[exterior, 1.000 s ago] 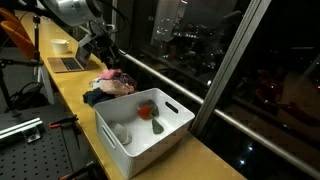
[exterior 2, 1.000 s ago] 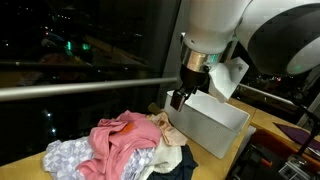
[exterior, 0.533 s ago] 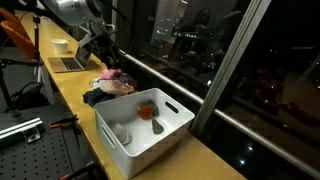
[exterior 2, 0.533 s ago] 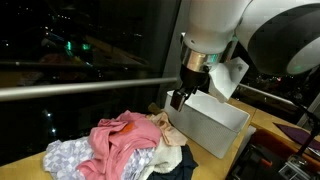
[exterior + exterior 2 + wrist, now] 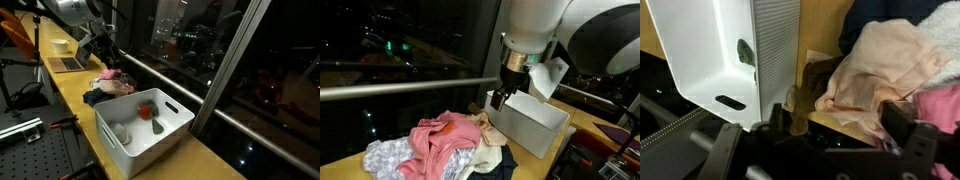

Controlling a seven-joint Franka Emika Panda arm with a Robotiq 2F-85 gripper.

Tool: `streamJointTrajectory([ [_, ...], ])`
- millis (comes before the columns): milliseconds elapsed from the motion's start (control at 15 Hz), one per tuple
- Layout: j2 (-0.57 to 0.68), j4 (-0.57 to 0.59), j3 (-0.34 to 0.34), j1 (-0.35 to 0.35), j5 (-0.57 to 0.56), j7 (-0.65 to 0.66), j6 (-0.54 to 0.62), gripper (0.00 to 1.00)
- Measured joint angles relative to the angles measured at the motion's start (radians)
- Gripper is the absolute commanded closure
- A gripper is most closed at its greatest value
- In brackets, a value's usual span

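The claw (image 5: 498, 99) hangs with its two dark fingers spread wide apart and nothing between them. In the wrist view those fingers (image 5: 912, 140) show as blurred black blocks at the bottom edge, and the soft goods lie past them.

Just below the claw, and not touching it, sits the heap of clothes (image 5: 445, 145), a loose, rumpled mound. A bright pink garment (image 5: 448, 132) with thick folds lies on top. A grey patterned fabric (image 5: 382, 157) spills out at one end, and a pale peach cloth (image 5: 880, 65) with a smooth, limp drape lies nearer the bin. In an exterior view a dark garment (image 5: 95, 97) shows at the heap's base.

Right beside the heap stands a white plastic bin (image 5: 532, 127). It is rectangular and hard-walled, with rounded corners, fine vertical ribs on one side and a slot handle (image 5: 730, 101). It holds a small red item (image 5: 146, 109) and a pale lump (image 5: 121, 131).

Both rest on a long wooden counter (image 5: 68, 92) that runs along dark window glass. Farther along the counter sits a laptop (image 5: 68, 63).
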Motion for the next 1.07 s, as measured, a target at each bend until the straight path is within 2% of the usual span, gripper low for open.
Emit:
streamJointTrajectory([
  [200,-0.012,-0.016,-0.012,-0.017,-0.012,0.0,0.005,0.0],
  [467,-0.082,-0.094,-0.05,-0.092,-0.023,-0.005,0.035,0.0],
  [733,-0.141,-0.177,-0.102,-0.197,-0.033,-0.032,0.162,0.0],
  [1067,-0.109,-0.184,-0.171,-0.285,-0.104,-0.043,0.327,0.0],
])
